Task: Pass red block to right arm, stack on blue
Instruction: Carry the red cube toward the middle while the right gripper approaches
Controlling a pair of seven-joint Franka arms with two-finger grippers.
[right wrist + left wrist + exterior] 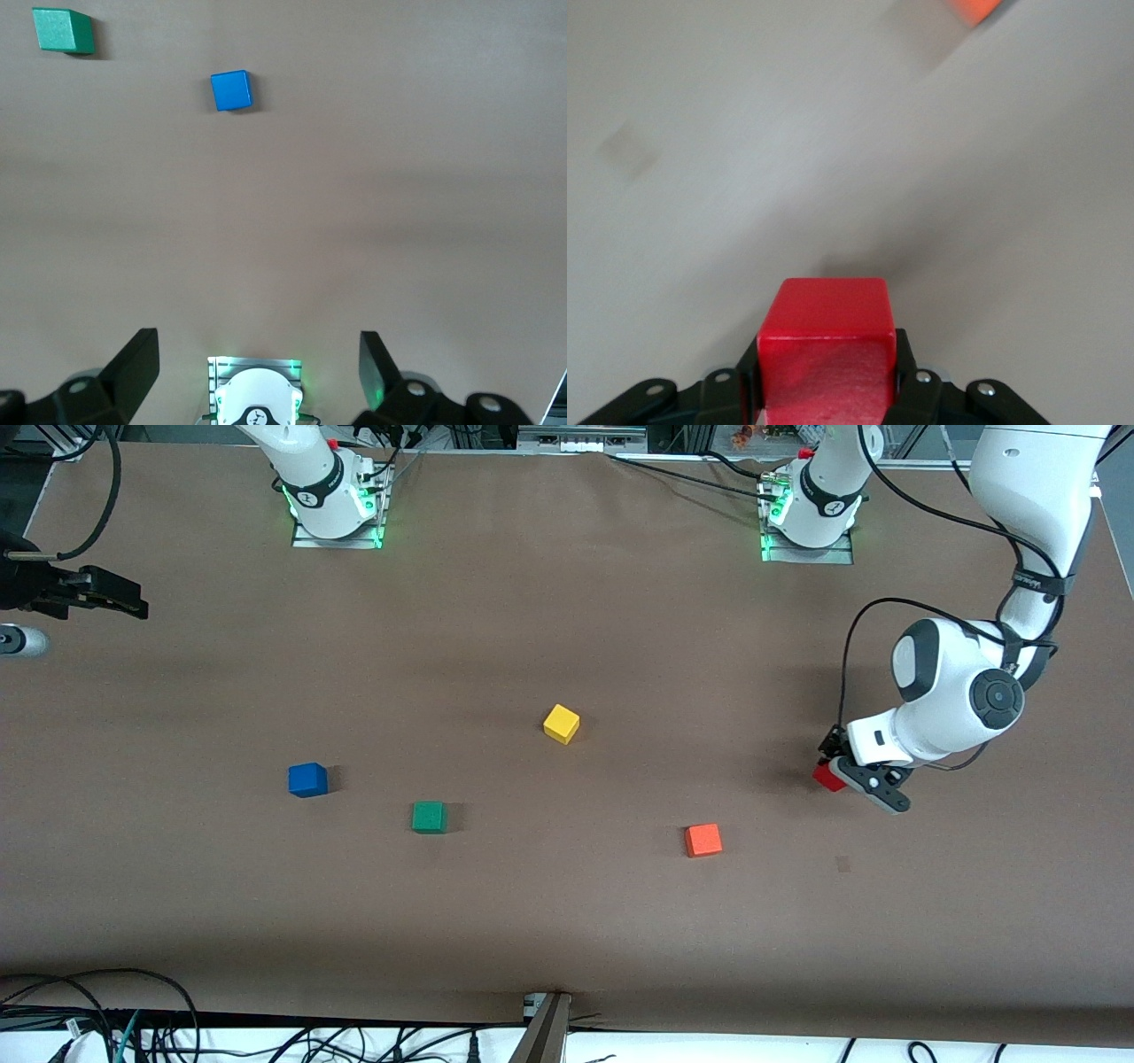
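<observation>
The red block sits clamped between the fingers of the left gripper, toward the left arm's end of the table. In the left wrist view the red block fills the space between the two black fingers, which press against its sides, above the bare brown surface; whether it touches the table or is raised a little cannot be told.

An orange cube lies on the table near the held block, toward the middle of the table and nearer to the front camera. A yellow cube rests around the middle of the table. A green cube lies nearer to the front camera than the yellow one, and the blue cube lies just beside the green one, toward the right arm's end.

The right gripper waits above the right arm's end of the table, its fingers spread wide apart with nothing between them; its wrist view shows the blue cube and the green cube on the table.
</observation>
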